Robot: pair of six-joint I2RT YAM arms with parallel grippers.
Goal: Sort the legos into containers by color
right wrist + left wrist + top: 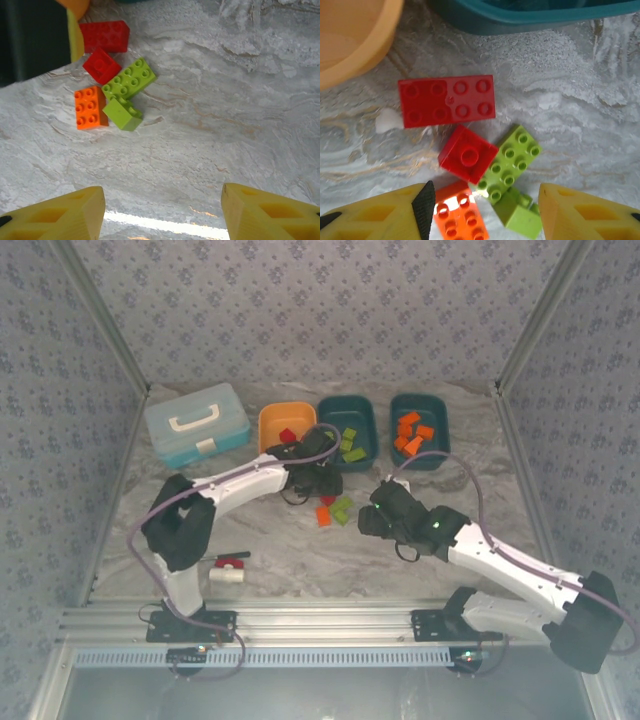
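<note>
At the centre of the table (285,552), five loose bricks are lying in a tight cluster and are waiting to be sorted: a long red brick (446,101), a small red brick (468,154) touching its near edge, a long lime-green brick (512,162) leaning against that one at three o'clock, a small lime-green brick (520,216) at six o'clock of the long one, and a loose orange brick (460,216) at six o'clock of the small red one. Toward twelve o'clock the three tubs are already holding sorted pieces: the orange tub (283,418) is carrying a red brick (288,435), though the left arm is covering part of it, the middle teal tub (345,410) is holding lime-green bricks (350,445), and the right teal tub (420,405) is holding orange bricks (412,433). By that showing most of the job is looking finished, with one brick owed to the orange pile and two each to red and green. The left gripper (485,197) is hovering right over the cluster with its fingers spread wide and grasping nothing. The right gripper (161,200) is hanging over bare marble, fingers likewise released and empty, with the cluster at its ten o'clock. The light blue case (197,423) at ten o'clock and the red-handled tool (228,568) at seven o'clock are sitting well apart from the work.
</note>
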